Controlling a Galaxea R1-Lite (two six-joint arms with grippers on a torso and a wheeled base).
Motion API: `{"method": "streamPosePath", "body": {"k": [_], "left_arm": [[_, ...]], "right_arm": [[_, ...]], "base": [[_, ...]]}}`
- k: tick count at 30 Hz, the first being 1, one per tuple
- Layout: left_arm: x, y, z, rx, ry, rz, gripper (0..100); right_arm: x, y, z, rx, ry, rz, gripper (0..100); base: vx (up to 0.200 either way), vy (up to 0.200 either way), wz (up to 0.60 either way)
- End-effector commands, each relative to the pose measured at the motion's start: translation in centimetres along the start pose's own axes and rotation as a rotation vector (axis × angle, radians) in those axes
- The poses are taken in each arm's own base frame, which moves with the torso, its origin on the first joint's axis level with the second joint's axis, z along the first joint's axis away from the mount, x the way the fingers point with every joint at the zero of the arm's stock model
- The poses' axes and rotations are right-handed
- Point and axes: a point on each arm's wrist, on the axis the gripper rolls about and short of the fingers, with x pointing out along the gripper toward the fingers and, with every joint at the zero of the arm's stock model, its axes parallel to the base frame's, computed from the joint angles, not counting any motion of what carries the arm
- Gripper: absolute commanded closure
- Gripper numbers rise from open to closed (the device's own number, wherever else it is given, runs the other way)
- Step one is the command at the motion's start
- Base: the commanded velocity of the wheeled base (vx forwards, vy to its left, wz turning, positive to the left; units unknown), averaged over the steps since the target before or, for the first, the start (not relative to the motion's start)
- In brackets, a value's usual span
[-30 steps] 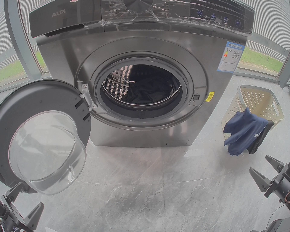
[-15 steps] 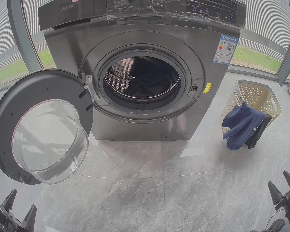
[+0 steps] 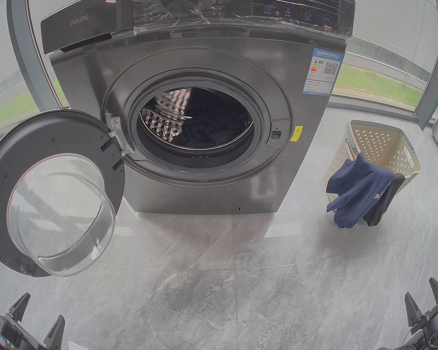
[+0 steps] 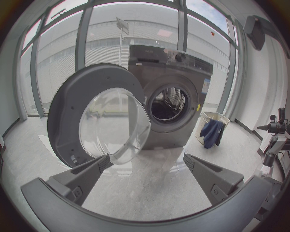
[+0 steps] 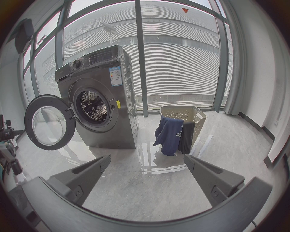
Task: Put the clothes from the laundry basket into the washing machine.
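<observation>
Daylight pours in through the tall glass windows (image 5: 181, 57) behind the grey steel front-loading washing machine (image 3: 200, 182), so the scene is bright and evenly lit. The glossy grey marble floor (image 3: 237, 291) mirrors the windows as a pale patch near the cream plastic laundry basket (image 3: 383, 146) and holds a soft shadow in front of the machine. The clear plastic wrap (image 3: 205, 11) on the top panel glints. The perforated steel drum (image 3: 162, 123) catches highlights on its left wall; its depth is dark and hard to make out. Both wrist views bow strongly, with black corners.

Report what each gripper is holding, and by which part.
Nothing is held. The left gripper and right gripper are open and empty; the blue garment and black garment hang over the laundry basket.
</observation>
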Motion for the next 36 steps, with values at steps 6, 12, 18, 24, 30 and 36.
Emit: {"method": "streamPosePath", "body": {"k": [6, 12, 18, 24, 30, 36], "left_arm": [[-0.34, -0.41, -1.02, 0.018, -0.005, 0.132, 0], [-0.49, -0.37, -1.05, -0.023, -0.03, 0.15, 0], [-0.49, -0.37, -1.05, -0.018, -0.03, 0.156, 0], [-0.49, -0.37, -1.07, -0.02, -0.028, 0.153, 0], [-0.49, -0.36, -1.05, -0.027, -0.03, 0.154, 0], [-0.49, -0.36, -1.05, -0.027, -0.03, 0.154, 0]], "right_arm": [[-0.71, 0.22, -1.18, -0.043, -0.024, -0.023, 0], [-0.71, 0.26, -1.16, -0.05, -0.025, -0.006, 0], [-0.7, 0.25, -1.21, -0.045, -0.024, -0.006, 0], [-0.7, 0.25, -1.21, -0.045, -0.024, -0.006, 0], [-0.7, 0.25, -1.21, -0.045, -0.024, -0.006, 0], [-0.7, 0.25, -1.21, -0.045, -0.024, -0.006, 0]], "base": [[0.0, 0.0, 0.0], [0.0, 0.0, 0.0], [0.0, -0.133, 0.0], [0.0, -0.2, 0.0], [0.0, -0.2, 0.0], [0.0, -0.2, 0.0]]}}
